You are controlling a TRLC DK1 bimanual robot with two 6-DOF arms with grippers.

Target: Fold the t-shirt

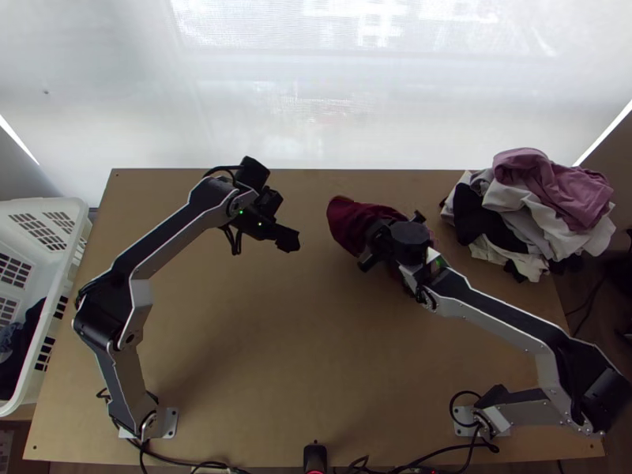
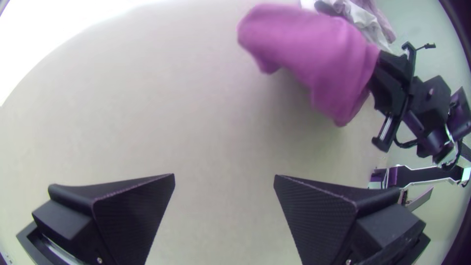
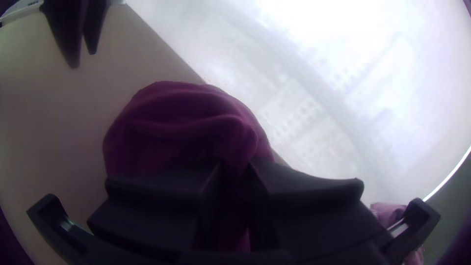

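Light wooden table (image 1: 276,355) here, and over its far half there's one dark-red cloth t-shirt (image 1: 347,221), all bunched and creased, pinched in the black right gripper (image 1: 379,235). The black left gripper (image 1: 289,239) has its fingers spread wide. Also counting one heap of mixed clothes (image 1: 525,217), one white plastic basket (image 1: 73,212).

Lt wooden table (image 1: 284,355) w/ a bunched clothes pile (image 1: 533,209) at its far R corner, pink cloth (image 1: 545,182) on top of white, grey & blk pieces. Nearer side from the pile: R arm's base plate (image 1: 464,427); diagonally across from the pile: L arm's base plate (image 1: 170,423), w/ blk cables (image 1: 170,460) by it
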